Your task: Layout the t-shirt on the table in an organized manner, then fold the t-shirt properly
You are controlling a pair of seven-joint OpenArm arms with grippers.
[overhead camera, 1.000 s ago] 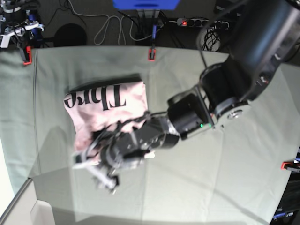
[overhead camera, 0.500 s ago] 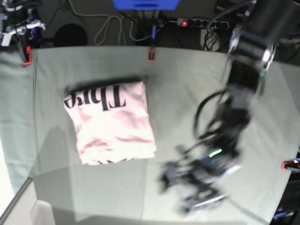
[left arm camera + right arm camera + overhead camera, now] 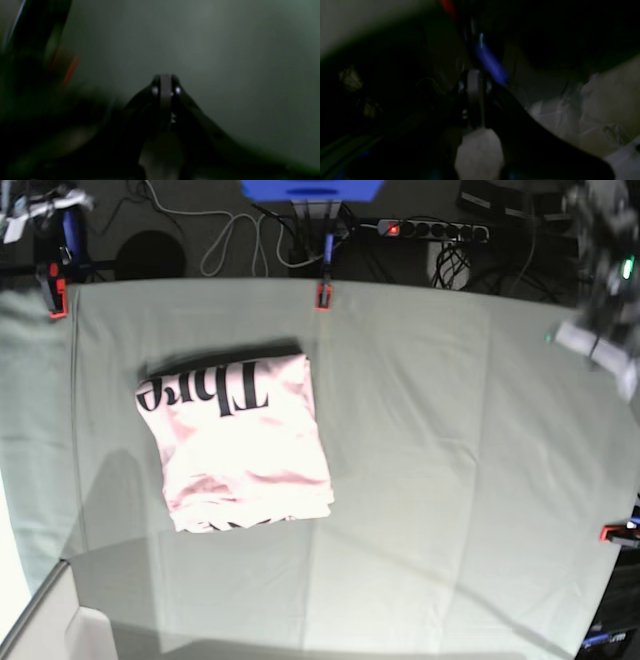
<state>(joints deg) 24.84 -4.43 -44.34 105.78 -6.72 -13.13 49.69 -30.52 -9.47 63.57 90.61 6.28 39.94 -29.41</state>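
One t-shirt (image 3: 236,441) lies folded into a compact rectangle, about 9 o'clock from the table's middle, black lettering along its far edge, layered hems showing at the near edge. Judged from this, layout and folding look done; at most a bit of squaring-up of the slightly uneven near edge is left. Nothing touches the shirt.

Left gripper (image 3: 165,83), in its wrist view, has its jaws pressed together with nothing between them, over bare cloth; in the base view it is a blur at 2 o'clock, well apart from the shirt. Right gripper (image 3: 475,80) looks closed and empty too, though that view is dark and blurred.

Table (image 3: 450,480) is covered in creased grey-green cloth, red clamps (image 3: 323,295) at the 12 o'clock edge and corners. Beyond it: cables (image 3: 240,235), a power strip (image 3: 430,227), a blue object (image 3: 310,188).
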